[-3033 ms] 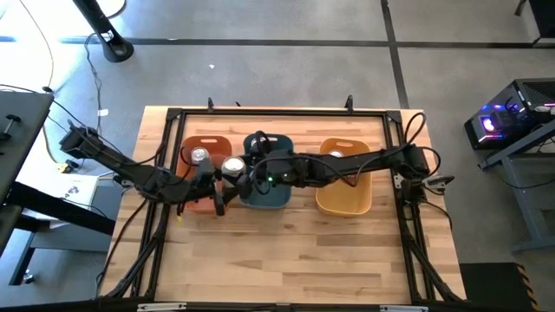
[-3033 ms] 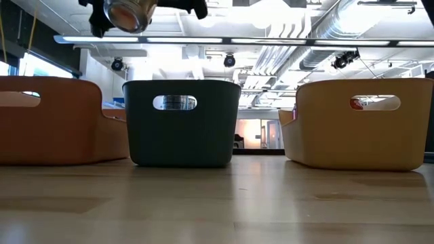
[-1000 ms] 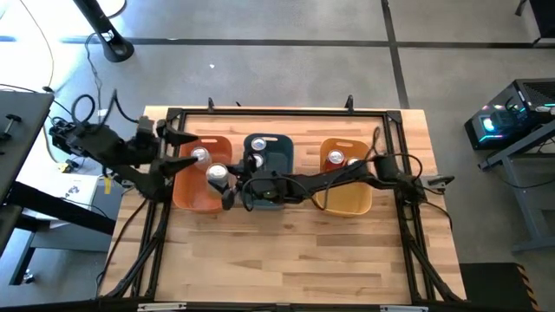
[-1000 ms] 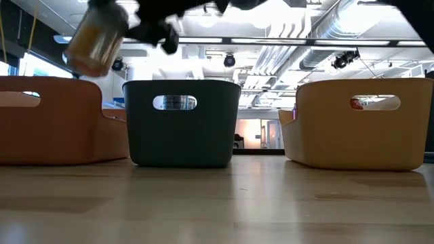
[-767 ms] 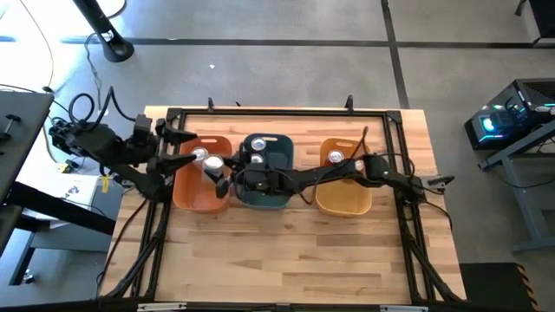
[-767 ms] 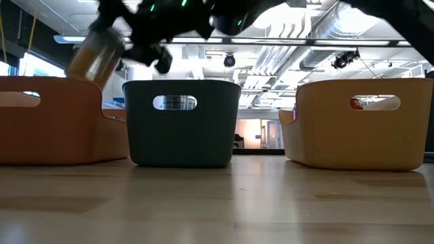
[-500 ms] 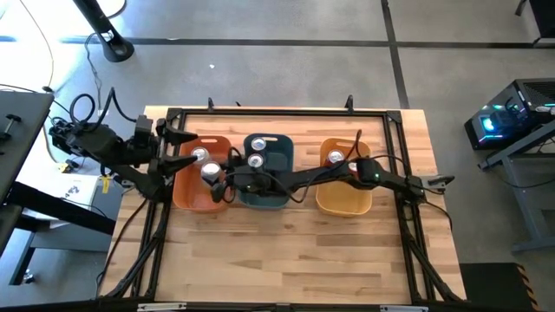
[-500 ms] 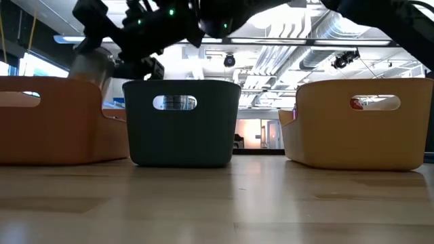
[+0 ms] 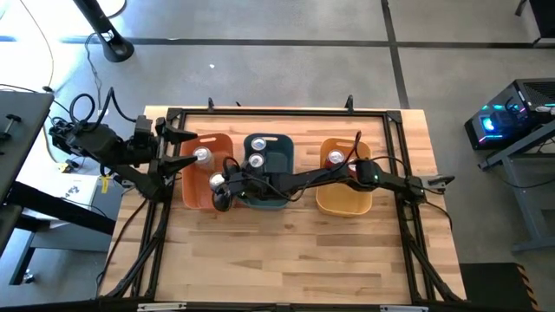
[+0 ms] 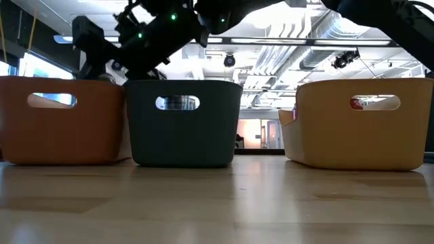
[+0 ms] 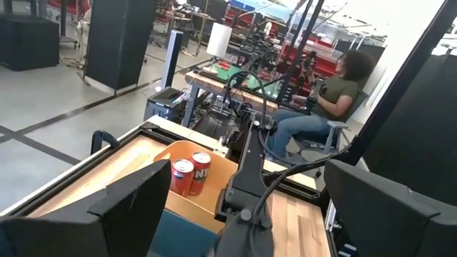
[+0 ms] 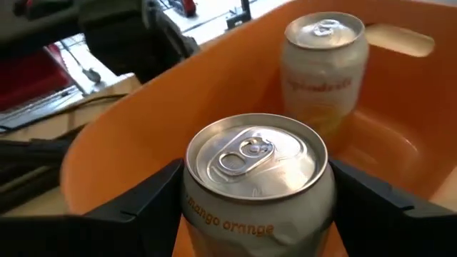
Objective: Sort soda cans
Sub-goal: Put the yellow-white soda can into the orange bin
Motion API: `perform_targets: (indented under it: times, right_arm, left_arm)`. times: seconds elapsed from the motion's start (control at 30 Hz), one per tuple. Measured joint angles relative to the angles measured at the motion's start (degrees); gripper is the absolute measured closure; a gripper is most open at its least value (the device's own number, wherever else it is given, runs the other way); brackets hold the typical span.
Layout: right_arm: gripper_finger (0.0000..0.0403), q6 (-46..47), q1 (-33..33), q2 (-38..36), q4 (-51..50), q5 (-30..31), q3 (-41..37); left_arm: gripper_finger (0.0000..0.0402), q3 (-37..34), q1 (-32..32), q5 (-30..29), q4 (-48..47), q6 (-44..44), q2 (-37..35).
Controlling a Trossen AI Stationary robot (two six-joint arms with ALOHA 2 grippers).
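A: Where's the right gripper (image 9: 218, 183)?

B: Reaching across the table to the orange bin (image 9: 192, 185), at about 9 o'clock from the blue bin (image 9: 267, 198). Its jaws pinch a silver can (image 12: 257, 189) from both sides, upright, inside that bin.

A: Anything else in there?

B: A second can (image 12: 325, 68), pale with a yellow print, stands at the bin's far wall, toward 12 o'clock from the held one, apart from it.

A: And the other bins?

B: The blue bin holds two silver-topped cans (image 9: 257, 161). The yellow bin (image 9: 342, 201), at 3 o'clock, holds two red cans (image 11: 191, 174) side by side, touching.

A: The left gripper (image 9: 172, 146)?

B: High over the table's left side, at 9 o'clock from the orange bin. Its jaws stand spread, with nothing between them.

A: Anyone around?

B: A person (image 11: 330, 107) sits beyond the table.
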Motion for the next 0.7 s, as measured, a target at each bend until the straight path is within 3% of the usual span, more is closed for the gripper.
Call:
perform_targets:
  times: [0.53,0.7]
  right_arm:
    - [0.0127,1.05,0.70,0.94,3.52,5.65,0.00]
    - [0.0062,1.49,0.44,1.62,2.82,5.24,-0.09]
  left_arm:
    - [0.0039,0.00,0.01,0.02,0.04,-0.03,0.00]
    - [0.0039,0.00,0.00,0.25,0.07,-0.94,0.00]
